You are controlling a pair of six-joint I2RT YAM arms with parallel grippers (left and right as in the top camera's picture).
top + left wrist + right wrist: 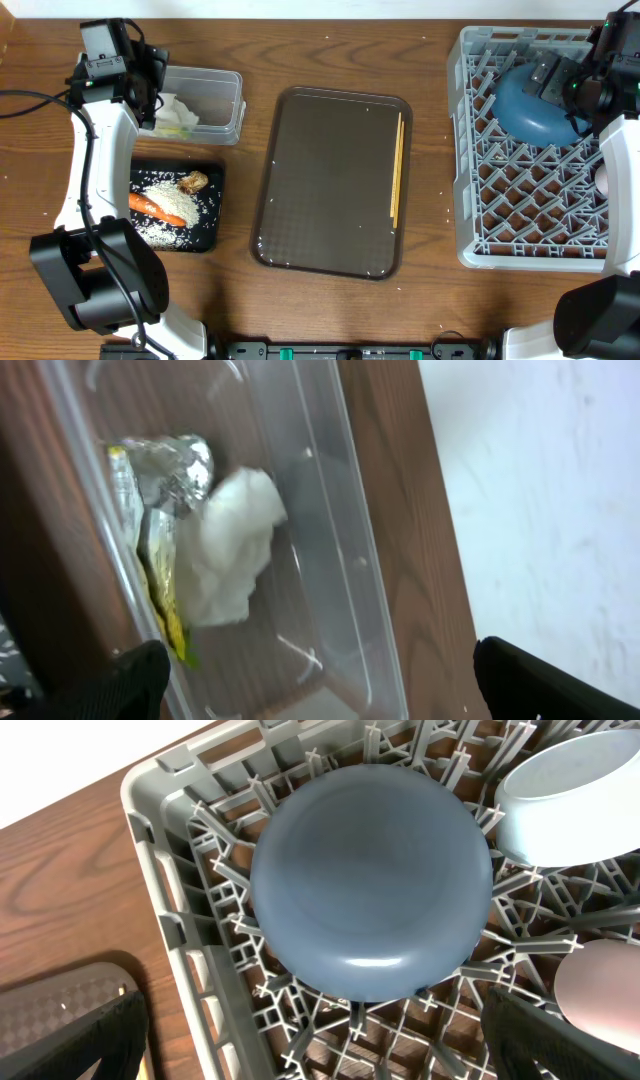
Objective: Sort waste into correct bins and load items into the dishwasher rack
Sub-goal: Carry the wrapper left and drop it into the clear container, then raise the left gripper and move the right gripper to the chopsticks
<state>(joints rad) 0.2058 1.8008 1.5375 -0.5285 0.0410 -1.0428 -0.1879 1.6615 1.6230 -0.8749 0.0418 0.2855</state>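
Note:
Over the left end of the clear tub (205,98) my left gripper (150,78) hangs open and empty. The left wrist view shows it (320,690) above the tub wall (345,530), and a crumpled white napkin (235,545) and a shiny green-silver wrapper (165,485) lie inside. The black tray (212,215) holds a carrot (155,207), a brown lump (193,182) and rice (165,230). My right gripper (320,1040) stands open just above the blue dish (370,890), which lies upside down in the grey rack (180,910). Chopsticks (397,168) lie on the brown serving tray (330,180).
In the rack (470,150), a pale bowl (570,795) sits beside the blue dish (530,105), and a small white cup (600,985) is nearer the front. The right arm covers the rack's right side from overhead.

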